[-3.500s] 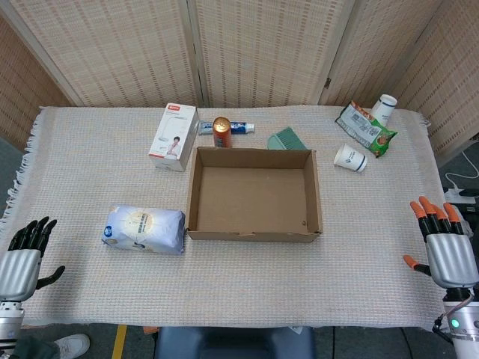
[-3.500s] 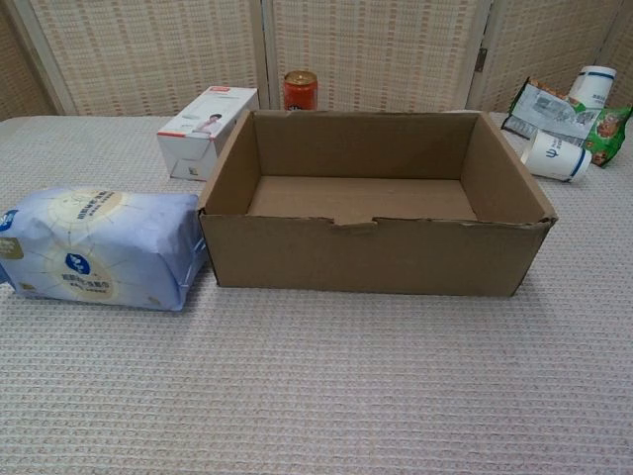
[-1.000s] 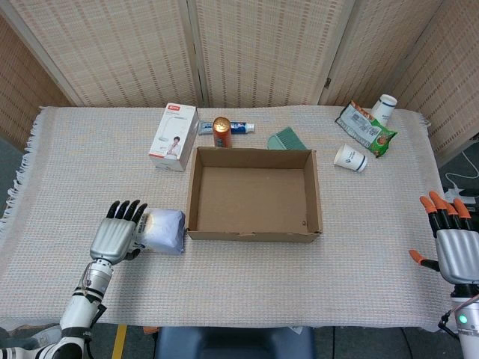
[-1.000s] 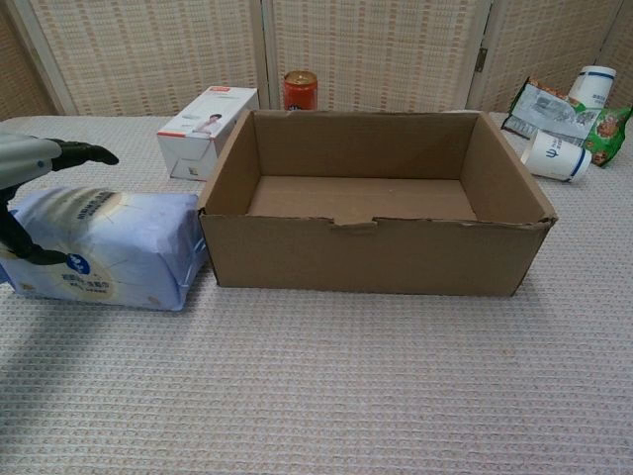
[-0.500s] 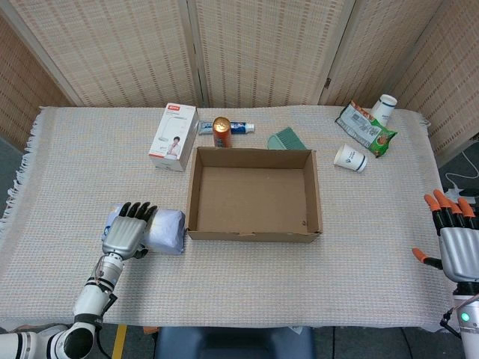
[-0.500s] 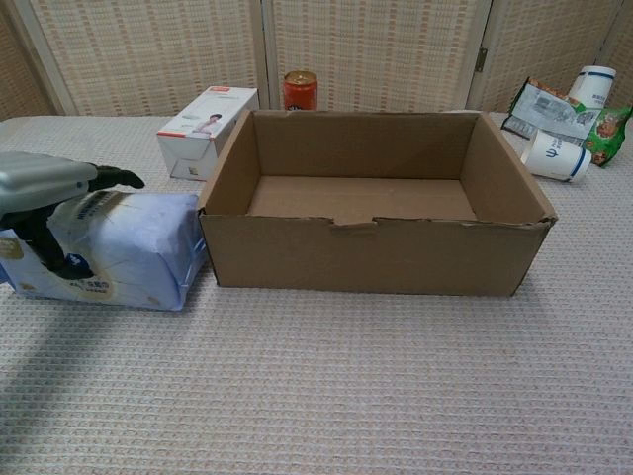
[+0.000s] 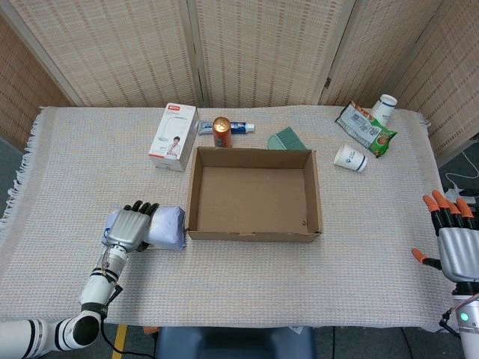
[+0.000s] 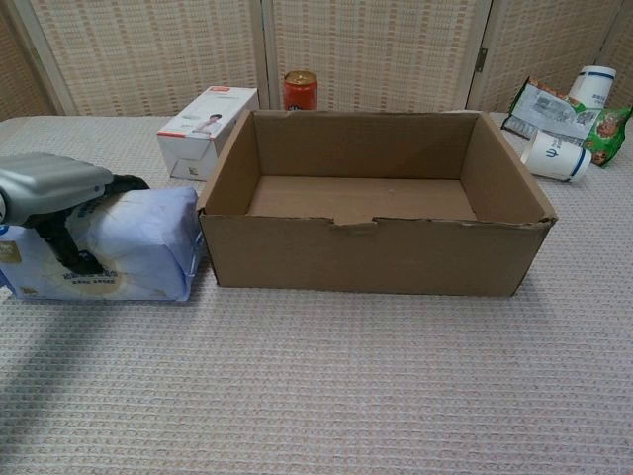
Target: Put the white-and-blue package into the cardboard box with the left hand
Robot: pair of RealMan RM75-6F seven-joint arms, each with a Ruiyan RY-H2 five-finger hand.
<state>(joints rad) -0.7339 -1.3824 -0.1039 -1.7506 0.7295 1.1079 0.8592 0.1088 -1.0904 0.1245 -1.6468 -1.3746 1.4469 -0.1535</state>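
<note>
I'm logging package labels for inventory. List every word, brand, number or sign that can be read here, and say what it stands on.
No text reads clearly enough to quote.
White-and-blue package: blue logos and print, blurred, partly under the left hand.
White box: red strip and a person's picture, words too small.
Orange can: label unreadable.
Toothpaste tube: print unreadable.
Lying paper cup: blue mark, illegible.
Green snack bag: print too small.

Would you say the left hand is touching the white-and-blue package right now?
Touching. The chest view shows the left hand lying over the white-and-blue package, its dark thumb wrapped down the package's front face.
</note>
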